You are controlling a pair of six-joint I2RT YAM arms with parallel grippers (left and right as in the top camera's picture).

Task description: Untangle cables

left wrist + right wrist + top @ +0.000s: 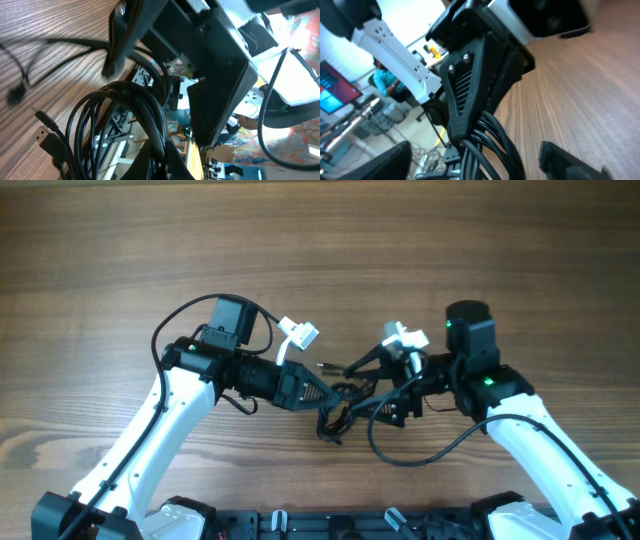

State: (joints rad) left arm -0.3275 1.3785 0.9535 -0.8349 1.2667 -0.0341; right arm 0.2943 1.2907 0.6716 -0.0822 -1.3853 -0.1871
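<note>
Table [300, 240]: brown wood-grain top, matt, with fine streaked grain. Cables [125, 115]: smooth black sheath with a slight sheen, plastic or rubber by look; the plug [50, 142] is matt black plastic. Left gripper [462, 132]: matt black plastic, one face ribbed, two bright metal screws [465, 57]; arm links [150, 430] are glossy white plastic.

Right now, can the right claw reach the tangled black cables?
Probably yes. The right gripper is open, with the cables just ahead of it and nothing between. The left gripper, shut on the same bundle, sits close.
</note>
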